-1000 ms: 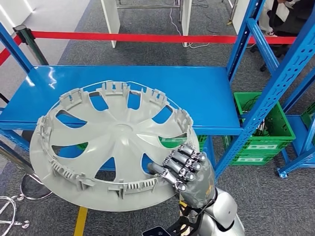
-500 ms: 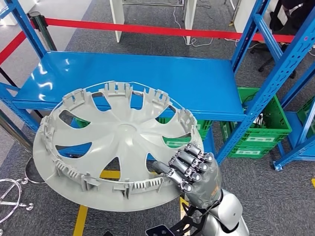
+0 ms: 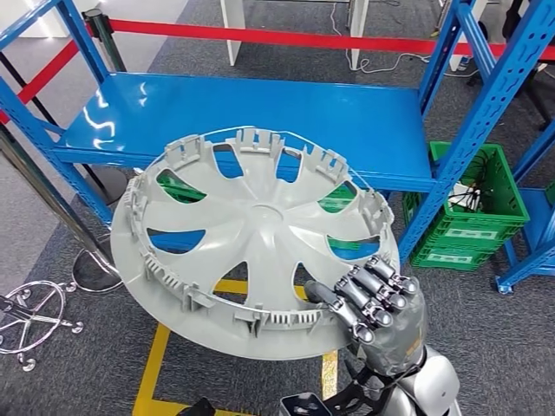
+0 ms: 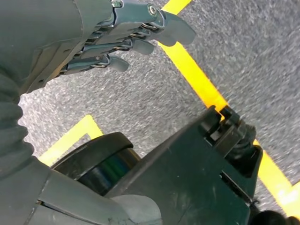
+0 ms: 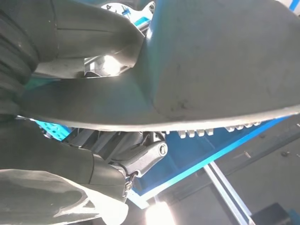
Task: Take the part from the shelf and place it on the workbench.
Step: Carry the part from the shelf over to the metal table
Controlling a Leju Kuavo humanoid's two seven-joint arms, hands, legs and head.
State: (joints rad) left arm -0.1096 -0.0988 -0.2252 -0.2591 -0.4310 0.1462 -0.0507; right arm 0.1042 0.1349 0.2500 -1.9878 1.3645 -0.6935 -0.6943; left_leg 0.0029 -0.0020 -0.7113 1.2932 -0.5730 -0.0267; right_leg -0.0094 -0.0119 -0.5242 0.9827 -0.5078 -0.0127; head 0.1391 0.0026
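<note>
Off the shelf [image 3: 262, 113], the hubcap [image 3: 251, 238] is hanging in the air, the right hand [image 3: 376, 308] clasping its near rim. Low over the floor [image 4: 226, 56], the left hand [image 4: 116, 35] is dangling, holding nothing, fingers loosely spread.

Grey hubcap [image 3: 255, 247], blue shelf [image 3: 262, 121], green crate [image 3: 481, 212], yellow floor lines [image 4: 198, 77].

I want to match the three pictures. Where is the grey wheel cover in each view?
Head view: the wheel cover fills the middle, inner side up, its near edge gripped by the right hand.
Right wrist view: its grey rim crosses the picture, seen close and edge-on.
Left wrist view: not in it; the left hand hangs above the floor.
Shared landmark: the blue shelf, also at.
</note>
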